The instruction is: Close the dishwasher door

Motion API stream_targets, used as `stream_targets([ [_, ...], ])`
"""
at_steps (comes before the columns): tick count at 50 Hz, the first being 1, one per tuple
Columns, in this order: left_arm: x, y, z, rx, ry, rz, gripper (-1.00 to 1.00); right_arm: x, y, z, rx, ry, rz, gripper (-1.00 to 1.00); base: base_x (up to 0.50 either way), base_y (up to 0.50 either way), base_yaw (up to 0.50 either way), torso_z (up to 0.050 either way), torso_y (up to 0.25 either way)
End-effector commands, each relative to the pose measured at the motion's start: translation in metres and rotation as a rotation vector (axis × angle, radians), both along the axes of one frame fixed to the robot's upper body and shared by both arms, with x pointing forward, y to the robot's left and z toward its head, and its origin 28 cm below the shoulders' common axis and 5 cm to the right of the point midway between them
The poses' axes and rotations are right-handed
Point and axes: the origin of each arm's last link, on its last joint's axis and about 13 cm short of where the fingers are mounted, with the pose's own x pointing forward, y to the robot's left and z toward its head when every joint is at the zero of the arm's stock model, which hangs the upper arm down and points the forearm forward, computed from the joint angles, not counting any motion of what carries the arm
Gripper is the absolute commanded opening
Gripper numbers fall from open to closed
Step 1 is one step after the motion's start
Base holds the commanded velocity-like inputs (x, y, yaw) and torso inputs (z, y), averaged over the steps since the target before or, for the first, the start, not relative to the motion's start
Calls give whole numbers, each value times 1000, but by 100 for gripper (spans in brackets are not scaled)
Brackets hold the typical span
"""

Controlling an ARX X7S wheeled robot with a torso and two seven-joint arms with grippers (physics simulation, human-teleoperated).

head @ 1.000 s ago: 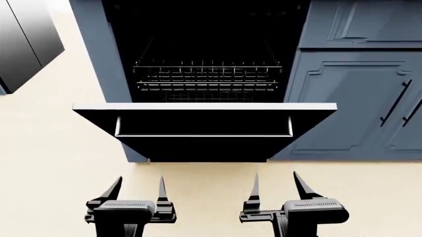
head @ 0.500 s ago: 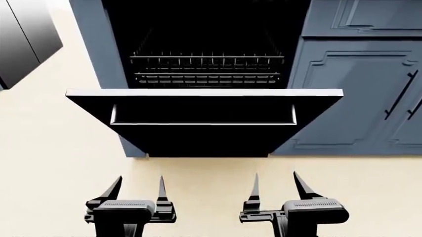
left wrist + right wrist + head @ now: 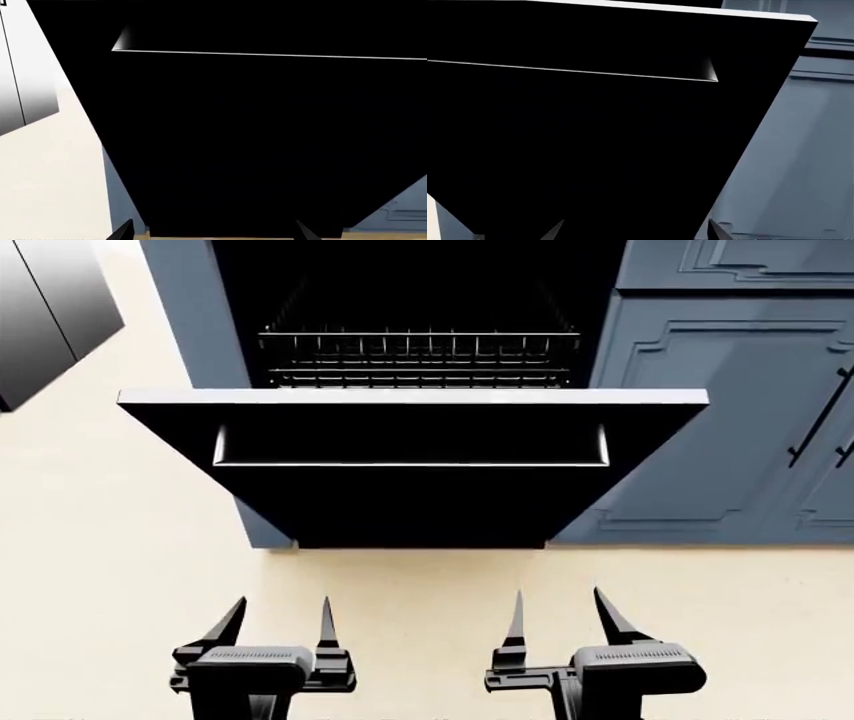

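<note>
Dishwasher open, both arms low in frame.
The wide glossy black dishwasher door (image 3: 414,495) hangs open mid-frame; left gripper (image 3: 283,612) and right gripper (image 3: 557,608) spread apart below, touching nothing.

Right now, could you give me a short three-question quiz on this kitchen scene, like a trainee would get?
1. True or false: the dishwasher door is fully shut.
2. Which is each pincer, left pincer and right pincer: A) open and empty, B) clamped on the handle?
3. Fill in: behind the door, wire ____ show inside the dark cavity.

Key: 1 false, it hangs open. 2 A. 3 racks.
</note>
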Motion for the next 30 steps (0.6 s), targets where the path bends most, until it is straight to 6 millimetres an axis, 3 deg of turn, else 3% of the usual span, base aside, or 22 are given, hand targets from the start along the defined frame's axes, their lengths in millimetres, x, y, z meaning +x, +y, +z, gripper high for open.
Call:
stream_targets([
  [1,0,0,0,2,0,0,100,0,0,0,-2,0,0,100,0,0,0,-50,0],
  [30,-1,0,0,2,-1,-1,100,0,0,0,-6,-4,-1,100,0,0,0,-50,0],
])
